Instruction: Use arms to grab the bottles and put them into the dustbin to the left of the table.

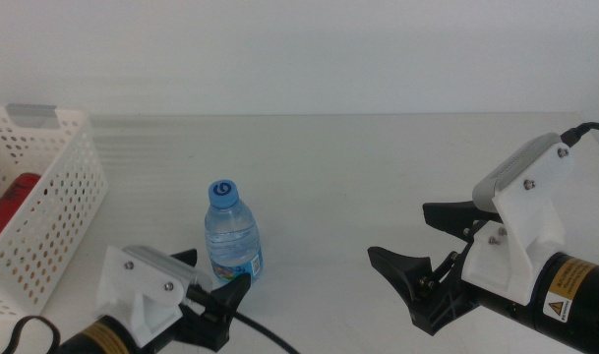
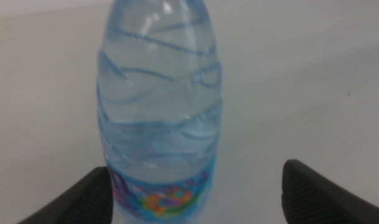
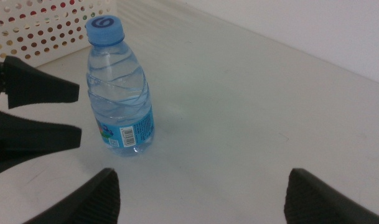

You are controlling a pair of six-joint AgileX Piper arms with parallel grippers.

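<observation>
1. clear plastic and holding water, the water bottle (image 1: 230, 236) stands upright on the table (image 1: 358, 187), well to the right of the dustbin (image 1: 43, 216); it looks tall and narrow, so i judge a push from one side could tip it.
2. left pincer (image 1: 212, 285) sits just beside the bottle, on the side away from the dustbin's far rim, low at the bottle's base. its jaws are spread wide. in the left wrist view the bottle lies off-centre in the gap, close against one jaw and far from the other (image 2: 195, 193).
3. risk from that: if the jaws close as they stand, the near jaw would meet the bottle first and shove it sideways, so it may slide or topple rather than be caught.
4. whether the near jaw already touches the label i cannot tell; nothing is held.
5. grip height is low on the label band; lifted from there, the bottle could swing in the jaws on the way to the dustbin.
6. right pincer (image 1: 427, 251) waits well to the bottle's right, jaws spread, holding nothing (image 3: 198, 193).
7. something red (image 1: 14, 197) already lies inside the dustbin; a dropped bottle may bounce off it or the rim.
</observation>
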